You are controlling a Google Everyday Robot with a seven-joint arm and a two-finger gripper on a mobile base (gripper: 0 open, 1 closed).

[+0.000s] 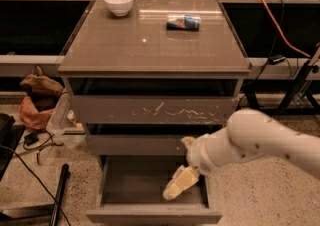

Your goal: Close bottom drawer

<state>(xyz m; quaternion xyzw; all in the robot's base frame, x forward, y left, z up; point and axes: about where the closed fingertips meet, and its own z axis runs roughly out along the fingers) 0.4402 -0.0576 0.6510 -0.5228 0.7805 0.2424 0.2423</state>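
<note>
The bottom drawer (152, 216) is the lowest of three in a grey-brown cabinet and stands pulled out. Its plain low front panel is near the bottom edge of the camera view, and its shallow tray (135, 180) is bare. My gripper (180, 182), cream-coloured on the end of the white arm (260, 145), hangs over the right part of that tray, behind the front panel. The middle drawer front (135, 145) and the scratched top drawer front (150, 110) sit further in.
A white bowl (119, 3) and a can lying on its side (183, 22) rest on the cabinet top (150, 50). A brown and orange bag (37, 100), a plastic container (62, 120) and a black rod (59, 192) lie left on the floor. An orange cable (280, 25) runs at right.
</note>
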